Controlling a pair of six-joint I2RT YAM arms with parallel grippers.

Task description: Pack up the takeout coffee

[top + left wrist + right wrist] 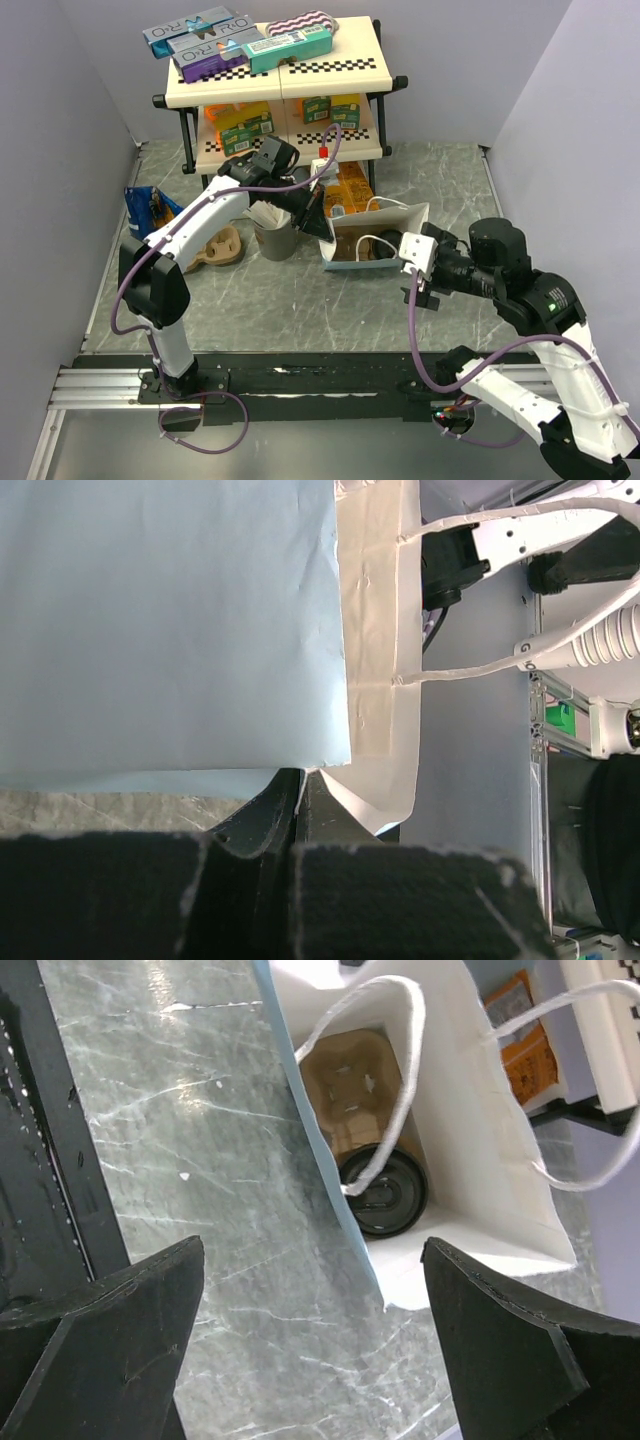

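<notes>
The takeout coffee (384, 1191) stands inside the white paper bag (480, 1170); only its round black lid shows, next to a brown pulp carrier (345, 1090) deeper in the bag. My right gripper (312, 1295) hovers open just outside the bag's mouth, with nothing between its fingers (110, 1330). In the top view the right gripper (418, 265) sits to the right of the bag (375, 235). My left gripper (318, 215) is shut on the bag's rim and holds the mouth open. The left wrist view shows that gripper (300, 780) pinching the paper edge of the bag (380, 680).
A grey cup of white sticks (275, 238) and a loose brown carrier (220, 248) stand left of the bag. A blue snack bag (145, 208) lies by the left wall. A two-tier rack (290, 85) with boxes stands at the back, with an orange packet (350, 190) below it.
</notes>
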